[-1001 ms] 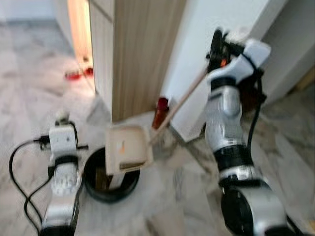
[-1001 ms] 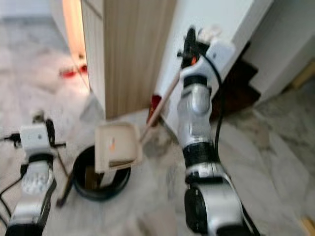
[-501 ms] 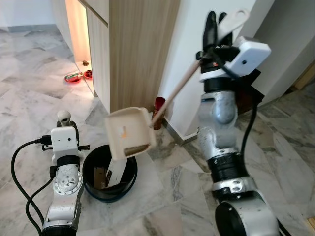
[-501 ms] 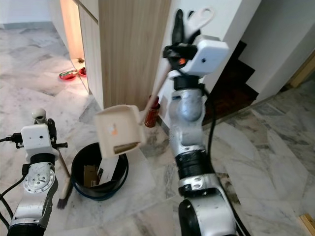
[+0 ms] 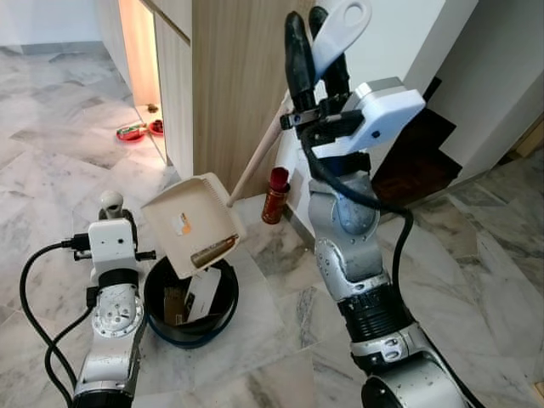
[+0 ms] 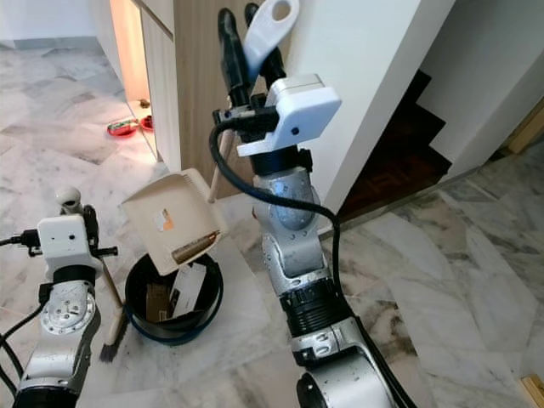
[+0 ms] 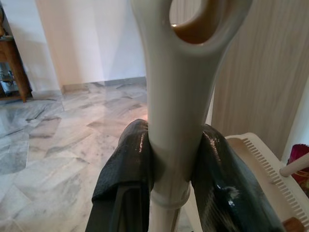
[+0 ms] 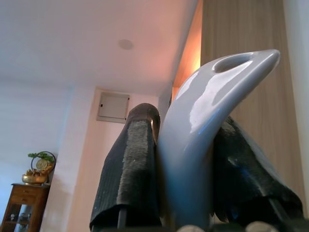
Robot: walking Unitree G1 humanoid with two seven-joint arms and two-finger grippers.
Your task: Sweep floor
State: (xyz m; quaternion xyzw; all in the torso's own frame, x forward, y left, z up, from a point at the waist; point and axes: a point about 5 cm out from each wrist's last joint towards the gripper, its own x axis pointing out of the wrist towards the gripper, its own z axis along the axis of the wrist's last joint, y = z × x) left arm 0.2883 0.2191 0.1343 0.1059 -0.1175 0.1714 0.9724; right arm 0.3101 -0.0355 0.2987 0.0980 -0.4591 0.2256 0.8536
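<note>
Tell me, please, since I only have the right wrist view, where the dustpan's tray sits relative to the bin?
Observer: The dustpan hangs tilted above the black bin, with its open lip pointing down towards the bin's mouth.
Operator: Thank you. Is the tray empty?
Observer: Not quite; a brown piece lies at the tray's lower lip.
Operator: And what is the left arm doing?
Observer: The left gripper is shut on the top of the broom, whose bristles rest on the floor beside the bin.
</note>
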